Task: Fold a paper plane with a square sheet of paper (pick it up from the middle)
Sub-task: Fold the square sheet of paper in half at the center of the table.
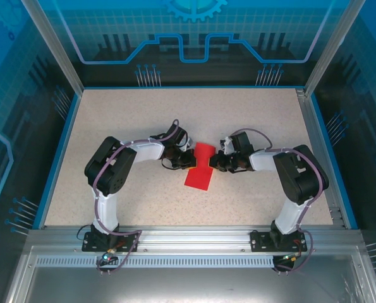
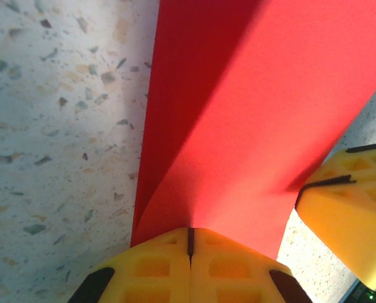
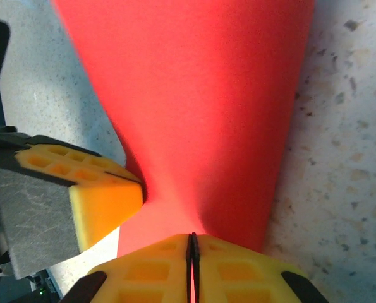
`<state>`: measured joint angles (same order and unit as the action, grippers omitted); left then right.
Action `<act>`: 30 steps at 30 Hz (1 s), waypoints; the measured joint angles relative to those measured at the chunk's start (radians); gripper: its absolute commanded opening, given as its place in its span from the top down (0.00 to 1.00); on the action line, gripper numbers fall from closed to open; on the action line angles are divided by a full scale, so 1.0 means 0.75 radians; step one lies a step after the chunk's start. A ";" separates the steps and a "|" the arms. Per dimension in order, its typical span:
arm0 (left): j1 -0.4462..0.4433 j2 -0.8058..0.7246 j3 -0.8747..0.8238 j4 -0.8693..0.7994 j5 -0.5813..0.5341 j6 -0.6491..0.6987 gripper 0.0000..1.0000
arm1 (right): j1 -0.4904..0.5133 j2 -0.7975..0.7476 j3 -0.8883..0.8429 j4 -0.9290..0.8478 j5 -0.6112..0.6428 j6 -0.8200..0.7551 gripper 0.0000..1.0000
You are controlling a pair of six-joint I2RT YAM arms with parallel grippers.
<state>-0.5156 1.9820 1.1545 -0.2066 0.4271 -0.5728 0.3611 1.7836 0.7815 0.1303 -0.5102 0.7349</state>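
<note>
Red square sheet of paper point(image 1: 198, 169): mid-table, pinched to a narrow waist, both ends flaring. At its left edge, left gripper point(image 2: 190, 243), yellow jaws clamped on the sheet. At the opposite edge, right gripper point(image 3: 192, 245), likewise clamped. Beneath: speckled table point(image 1: 112, 126).

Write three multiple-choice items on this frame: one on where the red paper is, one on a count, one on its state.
1. Where is the red paper?
A) at the far left corner
B) between the left claw and the right claw
C) at the near edge

2. How many claws pinch it?
A) none
B) one
C) two

3. What shape is it in?
A) lying flat
B) drawn in narrow at its middle
C) balled up

Answers:
1. B, the top view shows it between the two claws.
2. C, each wrist view shows shut fingers clamping red paper.
3. B, it narrows where both claws grip it.
</note>
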 measured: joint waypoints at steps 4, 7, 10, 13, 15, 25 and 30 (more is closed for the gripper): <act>0.001 0.001 0.001 -0.001 -0.001 0.001 1.00 | -0.012 0.039 0.018 -0.019 0.005 -0.010 0.89; 0.000 0.001 0.001 -0.001 -0.001 0.005 1.00 | -0.012 0.041 0.023 -0.029 0.005 -0.010 0.89; 0.000 0.001 0.001 -0.001 -0.001 0.005 1.00 | -0.012 0.041 0.032 -0.044 0.005 -0.010 0.88; 0.000 0.001 0.001 -0.002 0.000 0.006 1.00 | -0.012 0.036 0.050 -0.085 0.008 -0.020 0.88; 0.000 0.001 0.001 -0.002 -0.001 0.006 1.00 | -0.012 0.024 0.070 -0.124 0.013 -0.033 0.88; 0.000 0.001 0.001 -0.003 -0.001 0.006 1.00 | -0.012 0.033 0.165 -0.167 0.043 -0.075 0.88; 0.000 0.001 0.001 -0.003 -0.001 0.010 1.00 | -0.018 0.099 0.164 -0.163 0.067 -0.074 0.88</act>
<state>-0.5156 1.9823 1.1549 -0.2085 0.4267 -0.5655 0.3473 1.8580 0.9043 0.0078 -0.4603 0.6792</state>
